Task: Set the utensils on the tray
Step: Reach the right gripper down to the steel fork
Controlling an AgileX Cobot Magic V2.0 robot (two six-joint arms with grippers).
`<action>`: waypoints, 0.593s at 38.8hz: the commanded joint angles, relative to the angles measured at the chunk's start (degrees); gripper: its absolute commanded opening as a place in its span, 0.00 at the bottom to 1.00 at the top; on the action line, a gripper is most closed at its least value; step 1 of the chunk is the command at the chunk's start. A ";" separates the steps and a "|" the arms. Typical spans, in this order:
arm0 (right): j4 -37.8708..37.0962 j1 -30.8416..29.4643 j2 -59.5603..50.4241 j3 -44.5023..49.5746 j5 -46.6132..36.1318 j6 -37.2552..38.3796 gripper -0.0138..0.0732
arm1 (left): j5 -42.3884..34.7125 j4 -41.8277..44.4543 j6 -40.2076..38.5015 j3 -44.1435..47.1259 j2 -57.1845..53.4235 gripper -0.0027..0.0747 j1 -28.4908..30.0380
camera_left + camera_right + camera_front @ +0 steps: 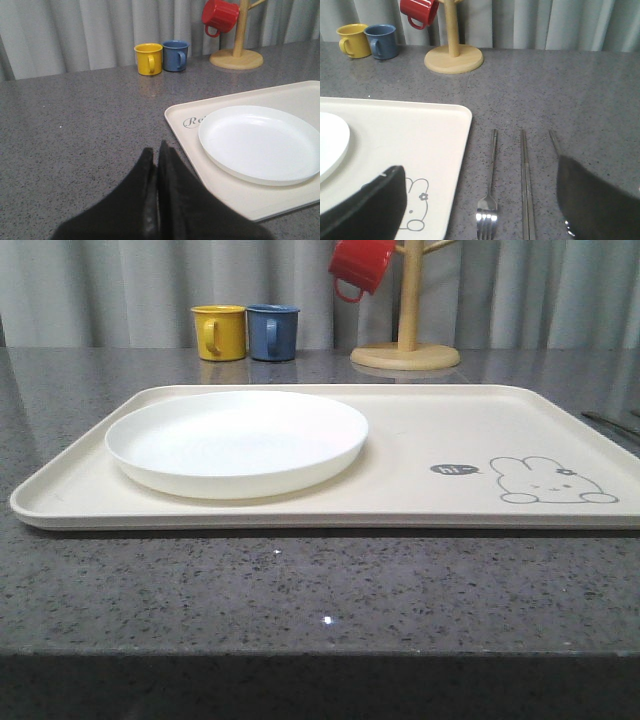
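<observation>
On the grey speckled table [300,590] lies the cream-white rectangular tray [430,425], rounded at the corners with a low raised rim, a grey rabbit drawing [552,482] saying "hi" near its right end. On its left half sits the round shallow white plate [237,440], glossy and bare. Beside the tray's right edge, on the table and apart from it, the metal pieces lie parallel: the flat chopsticks [526,180], the shiny four-tined fork [489,192] nearest the tray, and a third slim handle [554,141] (its far end hidden behind a finger). Hanging over them, the right gripper [480,210] has its black fingers spread wide, grasping nothing. Left of the tray, the left gripper [156,160] has its fingers pressed together, empty.
</observation>
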 commanded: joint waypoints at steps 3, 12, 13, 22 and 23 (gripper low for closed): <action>0.02 -0.30 0.73 -2.03 -4.30 -0.28 0.89 | -5.45 -0.60 -0.50 0.80 -3.95 0.01 0.11; 0.02 -0.30 0.73 -2.03 -4.30 -0.28 0.89 | -5.45 -0.60 -0.50 1.09 -4.60 0.01 0.11; 0.02 -0.30 0.73 -2.03 -4.30 -0.28 0.89 | -5.45 -0.60 -0.50 1.09 -4.60 0.01 0.11; 0.02 -0.30 0.73 -2.03 -4.30 -0.28 0.89 | -5.45 -0.60 -0.50 1.09 -4.60 0.01 0.11; 0.02 -0.30 0.73 -2.03 -4.30 -0.28 0.89 | -5.45 -0.60 -0.50 1.09 -4.60 0.01 0.11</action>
